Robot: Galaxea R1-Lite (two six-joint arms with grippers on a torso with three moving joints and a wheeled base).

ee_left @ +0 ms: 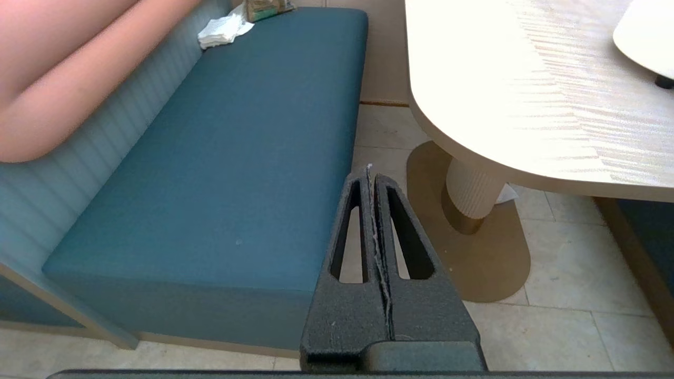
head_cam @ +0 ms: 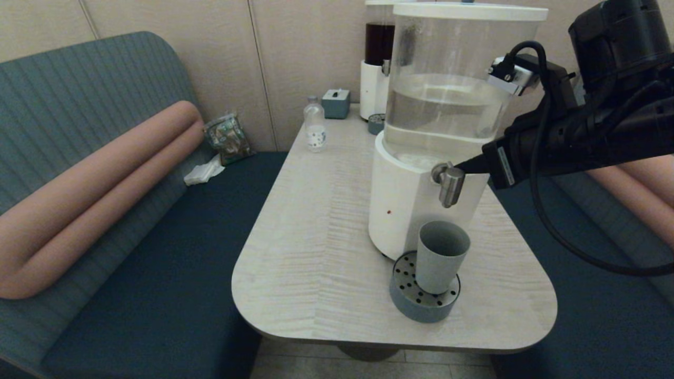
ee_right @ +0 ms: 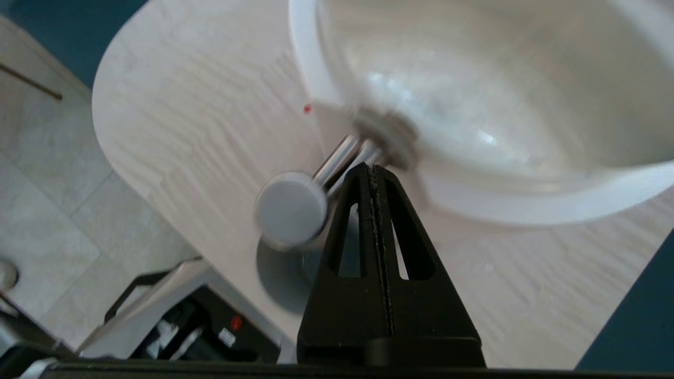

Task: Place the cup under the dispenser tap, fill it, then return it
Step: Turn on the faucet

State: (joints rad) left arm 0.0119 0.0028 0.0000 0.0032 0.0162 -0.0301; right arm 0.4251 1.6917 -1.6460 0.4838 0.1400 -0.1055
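Observation:
The grey-green cup stands upright on the round perforated drip tray, right below the brushed-steel dispenser tap of the big dispenser with its white base and clear tank. My right gripper is shut, empty, with its tip against the tap's stem beside the spout. In the right wrist view the right gripper touches the steel stem next to the dispenser tap; the cup is mostly hidden under the tap and fingers. My left gripper is shut and empty, parked low beside the bench seat.
A narrower dispenser with dark liquid, a small water bottle and a grey box stand at the table's far end. Teal benches flank the table. A snack bag and tissue lie on the left bench.

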